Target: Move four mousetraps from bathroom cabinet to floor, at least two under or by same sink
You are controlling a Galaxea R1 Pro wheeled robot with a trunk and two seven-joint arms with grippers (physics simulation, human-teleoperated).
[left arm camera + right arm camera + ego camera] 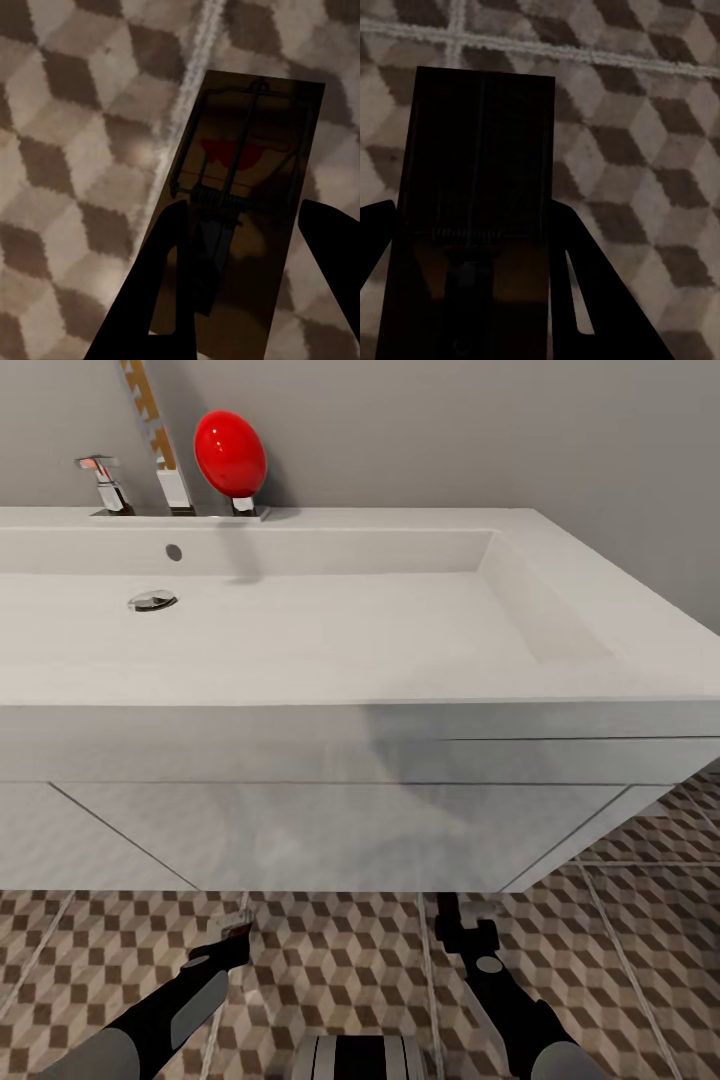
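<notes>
Two mousetraps show in the wrist views. One mousetrap (255, 135), a dark-brown board with a wire spring and a red patch, sits below the fingers of my left gripper (251, 206), which is not holding it. My right gripper (472, 206) is shut on a second, shadowed mousetrap (480, 127). The second trap hangs close above the cube-patterned bathroom floor (330, 960). In the head view, my left gripper (235, 932) and right gripper (465, 920) reach low, just in front of the white vanity under the bathroom sink (300, 620). The cabinet is out of view.
The vanity front (330, 830) overhangs the floor right ahead of both grippers. A chrome tap (105, 485) and a red egg-shaped object (230, 452) stand on the sink's back ledge against the grey wall. More tiled floor (660, 860) opens to the right of the vanity.
</notes>
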